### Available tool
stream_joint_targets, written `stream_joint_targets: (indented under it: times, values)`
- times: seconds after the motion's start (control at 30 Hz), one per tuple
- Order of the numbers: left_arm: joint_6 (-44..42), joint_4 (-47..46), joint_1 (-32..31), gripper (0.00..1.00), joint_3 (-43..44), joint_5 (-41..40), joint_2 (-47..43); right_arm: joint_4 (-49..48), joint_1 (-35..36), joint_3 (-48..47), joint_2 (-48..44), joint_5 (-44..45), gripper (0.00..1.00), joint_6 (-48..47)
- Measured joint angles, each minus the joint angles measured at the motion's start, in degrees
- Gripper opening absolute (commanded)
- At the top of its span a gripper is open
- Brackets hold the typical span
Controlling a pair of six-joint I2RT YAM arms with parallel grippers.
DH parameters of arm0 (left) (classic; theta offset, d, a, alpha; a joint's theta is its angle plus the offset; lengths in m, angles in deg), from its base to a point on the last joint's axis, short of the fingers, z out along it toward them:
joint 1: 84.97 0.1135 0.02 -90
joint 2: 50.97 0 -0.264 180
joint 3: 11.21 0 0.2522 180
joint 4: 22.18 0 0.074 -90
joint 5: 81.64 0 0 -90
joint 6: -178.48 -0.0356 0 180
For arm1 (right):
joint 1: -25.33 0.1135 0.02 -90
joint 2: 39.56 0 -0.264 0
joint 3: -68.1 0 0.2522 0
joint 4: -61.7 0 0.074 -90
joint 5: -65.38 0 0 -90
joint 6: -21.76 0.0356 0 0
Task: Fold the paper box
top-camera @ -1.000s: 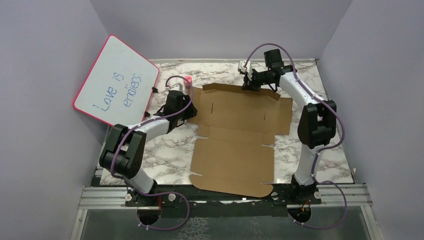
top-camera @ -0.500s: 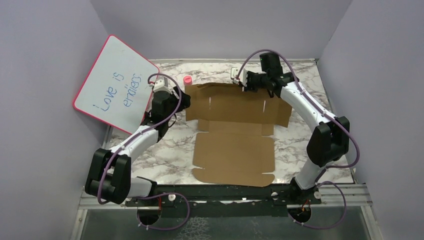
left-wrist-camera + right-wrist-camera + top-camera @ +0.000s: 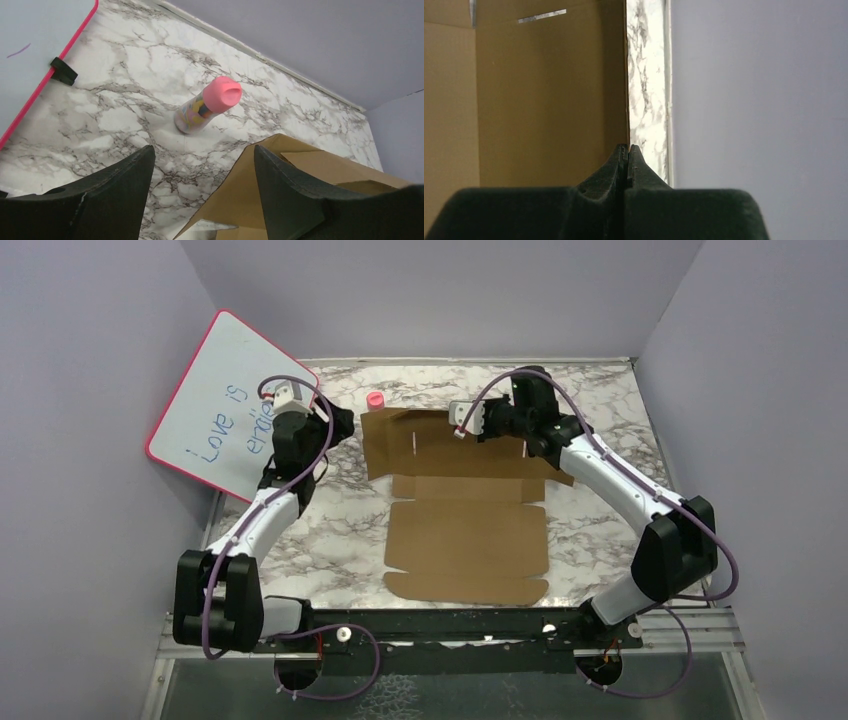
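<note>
The paper box [image 3: 465,550] is a brown cardboard sheet. Its near panels lie flat on the marble table, and its far panel [image 3: 430,445] with slits is lifted and tilted up. My right gripper [image 3: 497,430] is shut on the far panel's top edge. In the right wrist view the jaws [image 3: 627,148] pinch the thin edge of the cardboard [image 3: 549,90]. My left gripper [image 3: 343,426] is open and empty, just left of the raised panel. In the left wrist view its jaws [image 3: 202,162] frame a cardboard corner [image 3: 262,172] without touching it.
A pink-capped bottle [image 3: 375,400] stands just beyond the box's far left corner and also shows in the left wrist view [image 3: 207,105]. A pink-framed whiteboard [image 3: 230,400] leans on the left wall behind my left arm. The back wall is close behind the raised panel.
My right gripper has lifted the far panel and pulled it leftward, and the whole sheet slid away from the front edge. My left gripper drew back left toward the whiteboard.
</note>
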Motion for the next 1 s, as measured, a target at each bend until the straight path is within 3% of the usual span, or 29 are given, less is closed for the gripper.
stream_joint_targets:
  times: [0.43,0.67,1.0]
  values:
    - [-0.4,-0.4,2.0,0.73,3.7,11.9,5.4,-11.1,3.6,12.8,-6.0,5.9,0.01,-3.4]
    - [-1.5,-0.4,2.0,0.73,4.1,14.2,6.0,-16.0,6.4,19.2,-9.1,10.2,0.01,-3.4]
    - [-3.5,-0.4,2.0,0.73,9.0,15.5,10.4,-16.7,7.6,20.6,-10.8,12.2,0.01,-3.9]
